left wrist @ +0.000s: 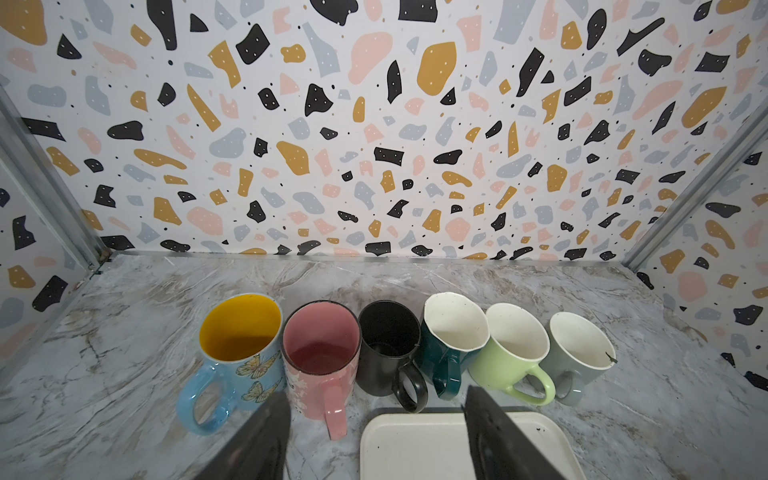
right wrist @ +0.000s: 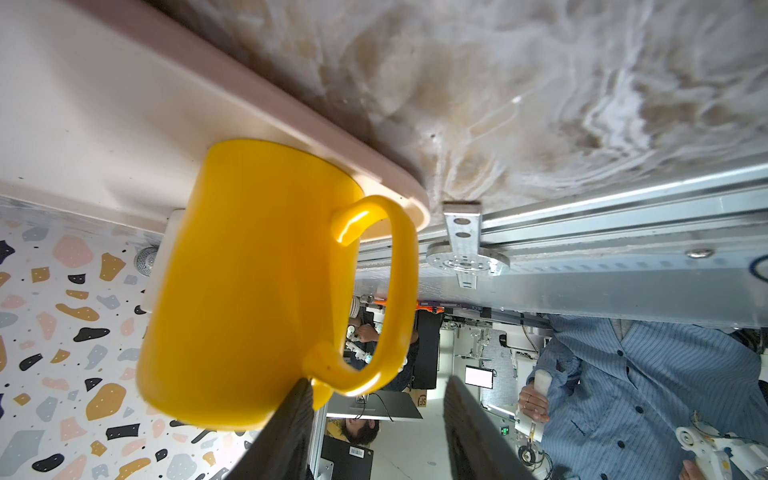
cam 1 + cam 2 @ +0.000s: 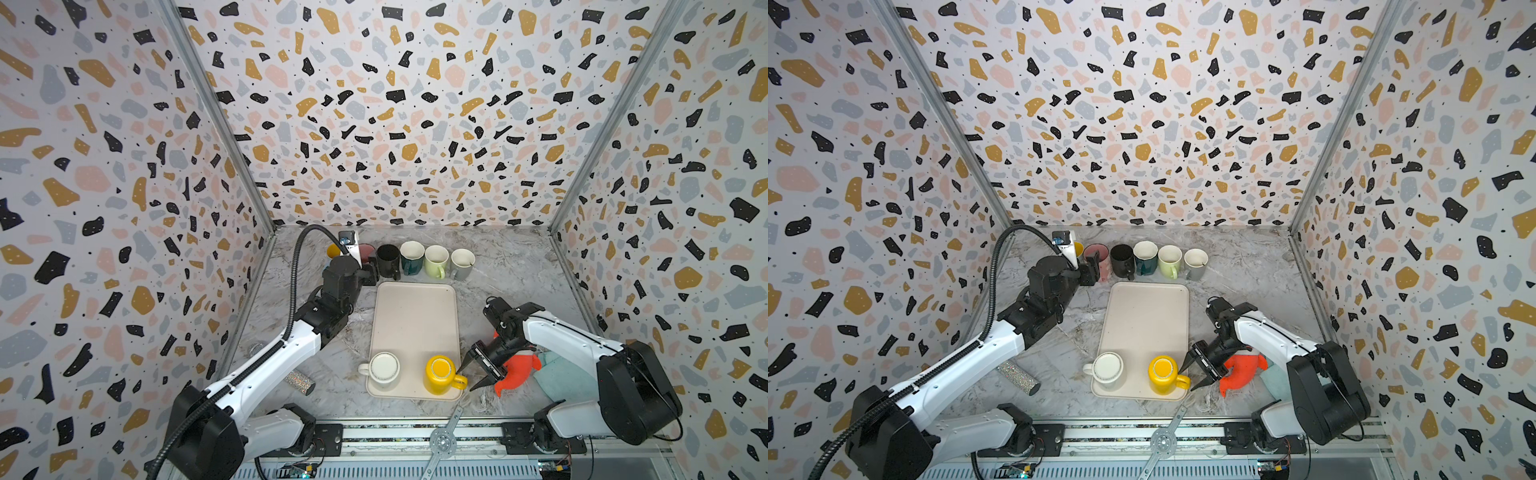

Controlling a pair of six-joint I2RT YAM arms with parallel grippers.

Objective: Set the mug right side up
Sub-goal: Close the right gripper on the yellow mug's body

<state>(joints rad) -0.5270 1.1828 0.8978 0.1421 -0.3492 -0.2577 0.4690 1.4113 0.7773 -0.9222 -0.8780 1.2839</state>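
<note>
Lining up on the upside-down yellow mug (image 3: 439, 374)
Its handle (image 2: 399, 291) faces the nearer right gripper (image 3: 464, 380), jaws spread and empty, just beside it.

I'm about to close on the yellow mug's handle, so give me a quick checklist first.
1. Yellow mug base-up on the tray: ok.
2. Right gripper jaws open: ok.
3. Handle in line with the gap between the jaws: ok; how deep, cannot tell.
4. White mug apart from the yellow one: ok.
5. Left gripper away at the upright mugs, open, empty: ok.
6. Orange toy clear of the right arm: cannot tell.
</note>
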